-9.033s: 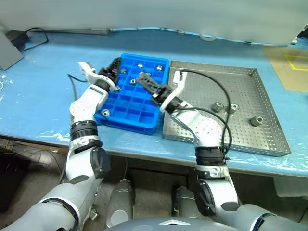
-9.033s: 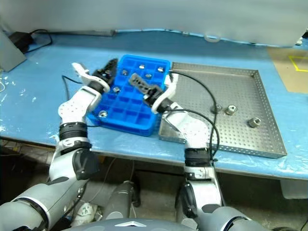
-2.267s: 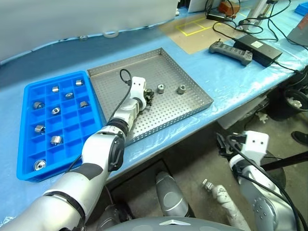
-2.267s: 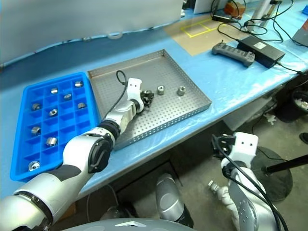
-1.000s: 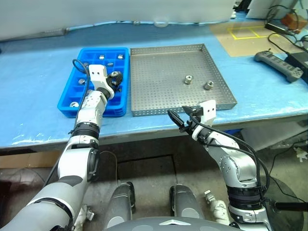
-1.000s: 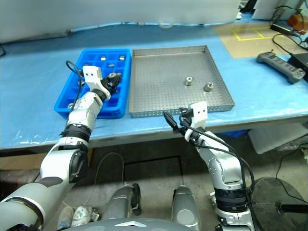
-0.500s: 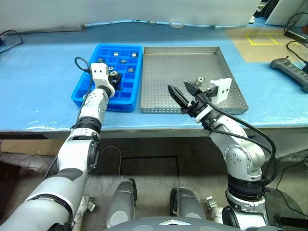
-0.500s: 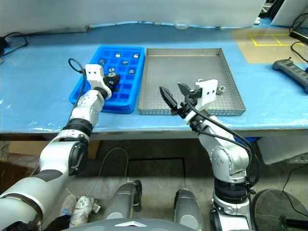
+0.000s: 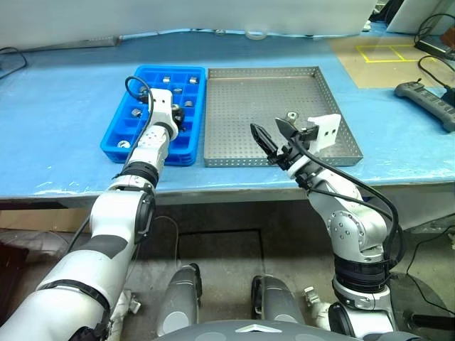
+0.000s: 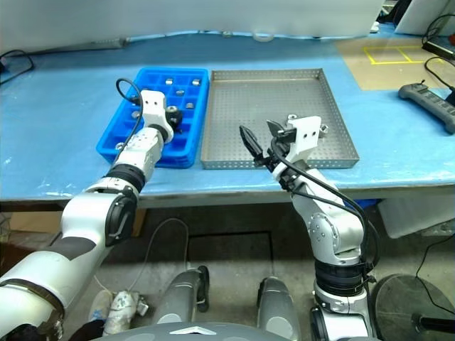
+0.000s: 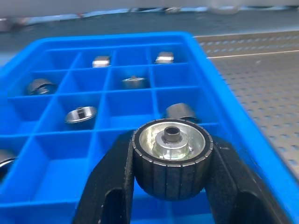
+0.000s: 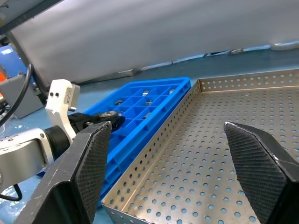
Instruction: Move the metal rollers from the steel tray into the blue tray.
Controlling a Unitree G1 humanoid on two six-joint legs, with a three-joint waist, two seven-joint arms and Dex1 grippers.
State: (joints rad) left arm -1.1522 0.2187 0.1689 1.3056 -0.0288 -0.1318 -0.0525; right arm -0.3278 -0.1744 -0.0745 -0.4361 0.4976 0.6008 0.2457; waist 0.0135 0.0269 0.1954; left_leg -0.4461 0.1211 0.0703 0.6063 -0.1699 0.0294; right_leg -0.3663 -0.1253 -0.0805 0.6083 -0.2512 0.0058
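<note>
My left gripper (image 11: 170, 161) is shut on a metal roller (image 11: 171, 156), a ribbed silvery cylinder with a dark centre hole. It holds the roller just above the compartments on the blue tray's (image 9: 126, 140) right side. Several more rollers (image 11: 80, 114) lie in the compartments. To the tray's right sits the steel tray (image 9: 263, 106), where one roller (image 9: 291, 116) lies near the right edge. My right gripper (image 9: 266, 129) hangs open and empty over the steel tray's front rim, and its black fingers (image 12: 88, 158) are spread wide.
A black handheld controller (image 9: 426, 92) lies at the table's right end. A brown mat with a yellow tape square (image 9: 380, 53) is behind it. A tape ring (image 9: 256, 33) sits at the back edge, and the table's front edge runs just below both trays.
The camera has shifted. My right gripper has moved from over the blue tray's right edge to above the steel tray's front rim, and opened wider. My left wrist has turned, still holding the roller over the blue tray.
</note>
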